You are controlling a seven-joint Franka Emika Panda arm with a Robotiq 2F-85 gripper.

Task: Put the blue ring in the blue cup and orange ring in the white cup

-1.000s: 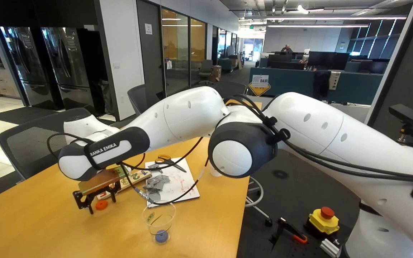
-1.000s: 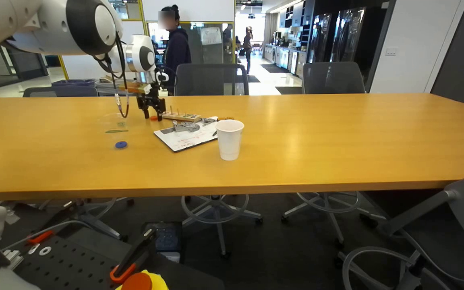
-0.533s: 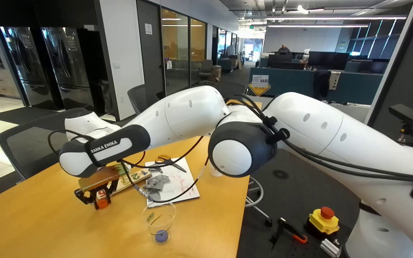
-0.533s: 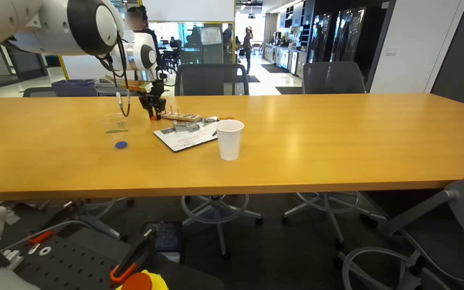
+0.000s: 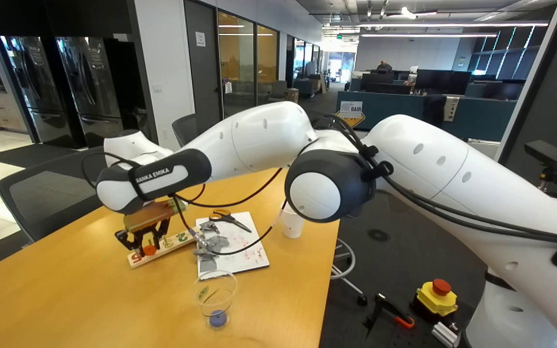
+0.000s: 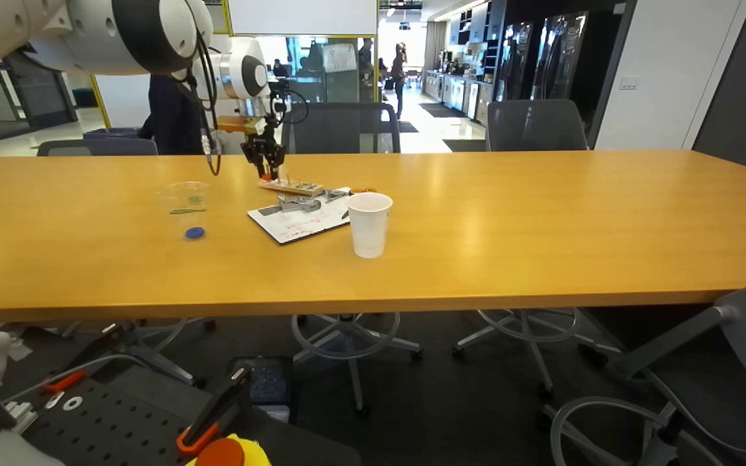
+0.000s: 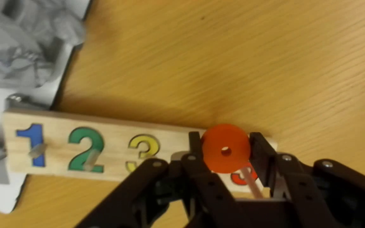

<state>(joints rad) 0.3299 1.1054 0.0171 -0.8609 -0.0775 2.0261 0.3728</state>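
My gripper [image 7: 225, 143] is shut on the orange ring [image 7: 225, 136], its two fingers pressing on opposite sides of the rim. In both exterior views the orange ring [image 5: 149, 250] hangs off the table, above the end of the numbered board. The see-through cup [image 5: 215, 290] stands upright near the front of the table, with the blue ring [image 5: 217, 318] lying flat at its bottom. An upright white cup [image 6: 370, 226] stands near the table edge, apart from the gripper; the arm partly covers its top in an exterior view [image 5: 293, 226].
A wooden board [image 7: 112, 145] with numbers and thin pegs lies below the gripper. Beside it is a white pad [image 5: 242, 253] bearing grey crumpled material [image 5: 212, 245] and orange-handled scissors [image 5: 229, 218]. Cables droop from the arm over the pad. Chairs [image 6: 340, 126] line the far edge.
The gripper has closed on the orange ring, lifted it off the table and carried it over the end of the numbered board. Both cups and the blue ring have stayed put.
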